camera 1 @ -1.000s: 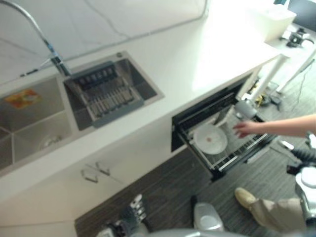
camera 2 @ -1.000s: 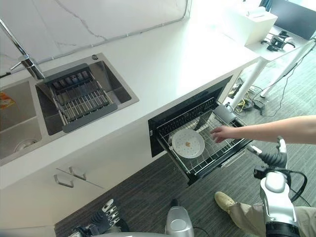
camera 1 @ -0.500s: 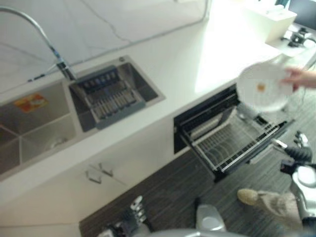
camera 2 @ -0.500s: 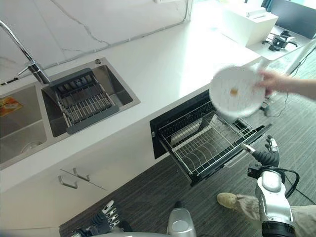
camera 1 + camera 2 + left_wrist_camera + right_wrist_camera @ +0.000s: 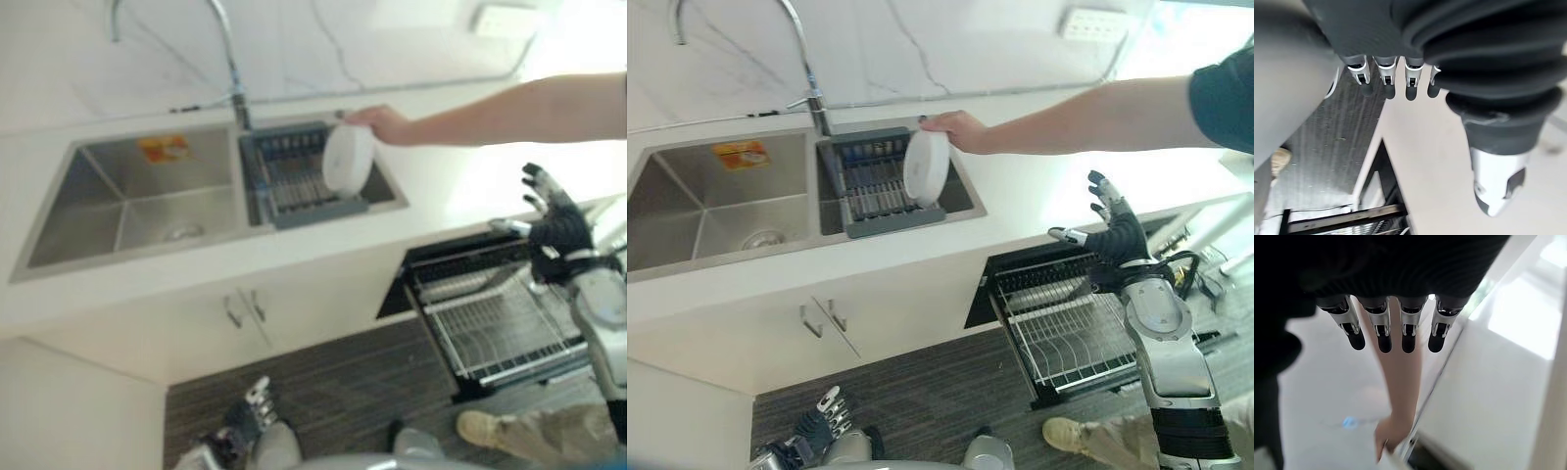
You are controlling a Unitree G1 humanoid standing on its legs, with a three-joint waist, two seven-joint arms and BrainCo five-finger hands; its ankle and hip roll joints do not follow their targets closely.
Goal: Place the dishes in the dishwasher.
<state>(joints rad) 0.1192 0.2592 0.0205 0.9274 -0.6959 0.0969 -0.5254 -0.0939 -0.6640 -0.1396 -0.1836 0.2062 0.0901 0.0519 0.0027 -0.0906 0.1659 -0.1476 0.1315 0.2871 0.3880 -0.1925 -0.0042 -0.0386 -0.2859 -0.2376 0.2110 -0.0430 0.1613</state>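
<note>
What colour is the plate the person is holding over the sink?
White. The plate shows best in the right eye view, above the dark sink rack.

Looks like a regular home-style kitchen: a white counter [image 5: 1019,196] with a double steel sink [image 5: 715,211] and tall tap [image 5: 803,59] at about 11 o'clock, marble-look splashback [image 5: 921,44] behind, cupboard doors [image 5: 823,323] underneath, and a pulled-out dishwasher rack [image 5: 1068,338] around 4 o'clock.
</note>
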